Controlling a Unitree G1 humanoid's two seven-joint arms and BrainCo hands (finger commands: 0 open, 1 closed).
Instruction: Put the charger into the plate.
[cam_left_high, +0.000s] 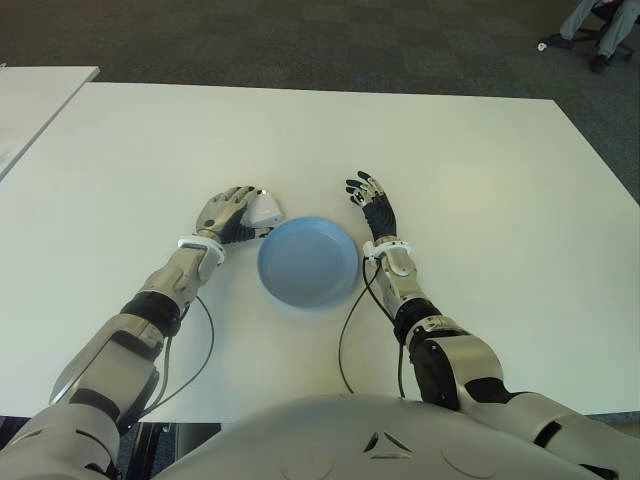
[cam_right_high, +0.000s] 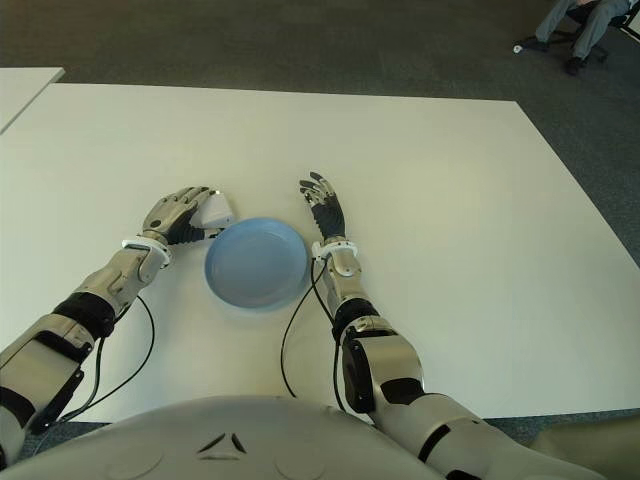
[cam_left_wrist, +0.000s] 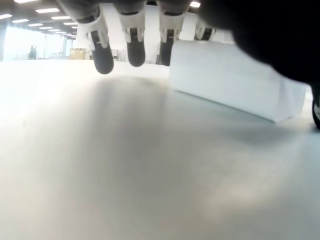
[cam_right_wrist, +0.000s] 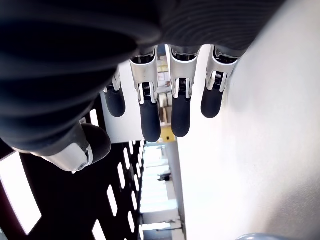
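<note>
The charger (cam_left_high: 264, 210) is a small white block lying on the white table (cam_left_high: 480, 180), just off the far-left rim of the blue plate (cam_left_high: 308, 262). My left hand (cam_left_high: 236, 207) lies against the charger's left side with its fingers loosely extended and not closed around it. In the left wrist view the charger (cam_left_wrist: 235, 80) stands on the table beside the fingertips (cam_left_wrist: 135, 52), which hover above the surface. My right hand (cam_left_high: 372, 200) shows beyond the plate's right rim, fingers spread and holding nothing. The plate holds nothing.
Black cables (cam_left_high: 350, 340) run from both wrists back toward my body. A second white table (cam_left_high: 30, 100) stands to the far left. A person's legs on a chair (cam_left_high: 600, 30) show at the far right on the dark carpet.
</note>
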